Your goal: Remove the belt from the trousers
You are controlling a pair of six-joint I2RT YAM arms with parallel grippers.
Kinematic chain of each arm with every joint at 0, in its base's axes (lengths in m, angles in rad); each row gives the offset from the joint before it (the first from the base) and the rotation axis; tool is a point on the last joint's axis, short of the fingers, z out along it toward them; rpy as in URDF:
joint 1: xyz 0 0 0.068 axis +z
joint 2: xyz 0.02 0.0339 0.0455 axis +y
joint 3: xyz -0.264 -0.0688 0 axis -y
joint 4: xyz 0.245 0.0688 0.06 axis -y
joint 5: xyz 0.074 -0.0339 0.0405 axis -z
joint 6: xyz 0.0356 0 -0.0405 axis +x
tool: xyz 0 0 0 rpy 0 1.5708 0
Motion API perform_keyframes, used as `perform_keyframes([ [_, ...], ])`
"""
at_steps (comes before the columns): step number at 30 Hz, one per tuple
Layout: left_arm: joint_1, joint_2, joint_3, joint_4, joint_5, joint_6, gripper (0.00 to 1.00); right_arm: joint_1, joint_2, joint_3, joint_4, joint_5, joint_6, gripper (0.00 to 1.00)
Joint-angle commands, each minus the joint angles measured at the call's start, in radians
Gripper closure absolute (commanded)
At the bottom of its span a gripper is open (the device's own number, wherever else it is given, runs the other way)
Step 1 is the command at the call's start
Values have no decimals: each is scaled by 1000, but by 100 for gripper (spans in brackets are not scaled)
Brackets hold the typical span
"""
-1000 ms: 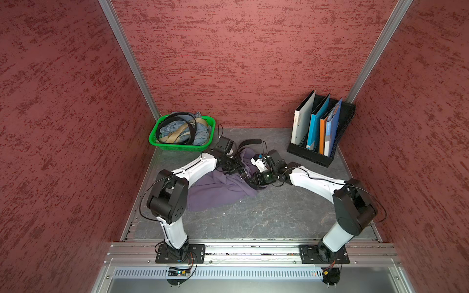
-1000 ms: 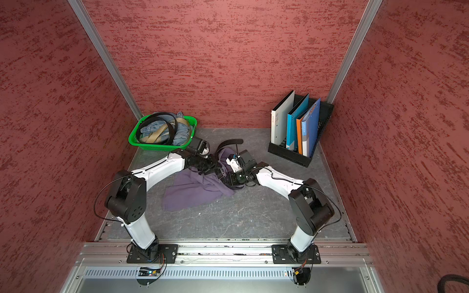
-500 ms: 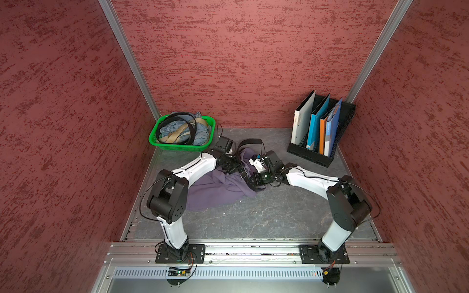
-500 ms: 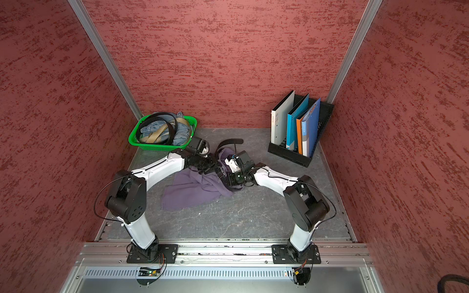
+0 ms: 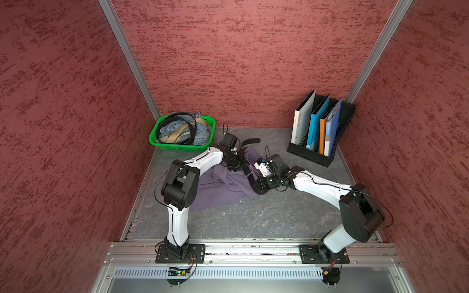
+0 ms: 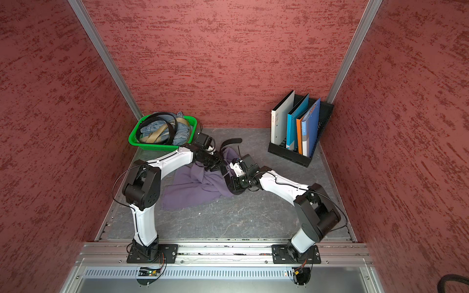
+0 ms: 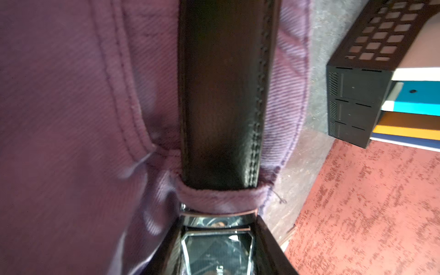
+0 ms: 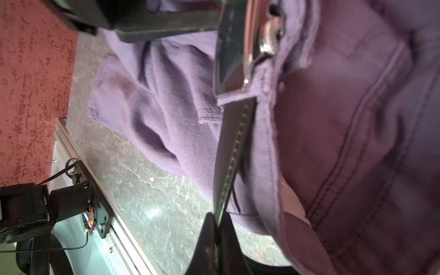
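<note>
In both top views trousers [image 5: 223, 182] lie mid-frame on tabletop [image 5: 253, 218]; belt [image 7: 221, 95] runs through a loop [image 7: 219, 200]; left fingers [image 7: 269, 245] grip its buckle [image 7: 217, 221], right fingers [image 8: 206, 238] closed on belt too.

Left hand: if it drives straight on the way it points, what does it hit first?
Probably the belt loop of the trousers: it sits just ahead of the left hand, which holds the buckle of the belt. Depth unclear.

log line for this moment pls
left jaws: gripping buckle | right jaws: shut on belt | belt: through loop | trousers: on table
</note>
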Motion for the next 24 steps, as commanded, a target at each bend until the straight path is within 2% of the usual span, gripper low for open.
perform_keyframes([
  [1,39,13,50,40,-117,16,100,15,-69,-10,-158,-9,-8,100],
  [10,90,-68,60,4,-143,46,100,15,-117,-72,-290,63,0,100],
  [15,111,-111,54,-3,-156,60,100,12,-128,-37,-396,131,77,100],
  [19,123,-143,45,2,-154,63,100,13,-76,-23,-483,139,123,100],
  [24,124,-159,43,12,-146,63,100,12,-101,-70,-589,133,168,100],
])
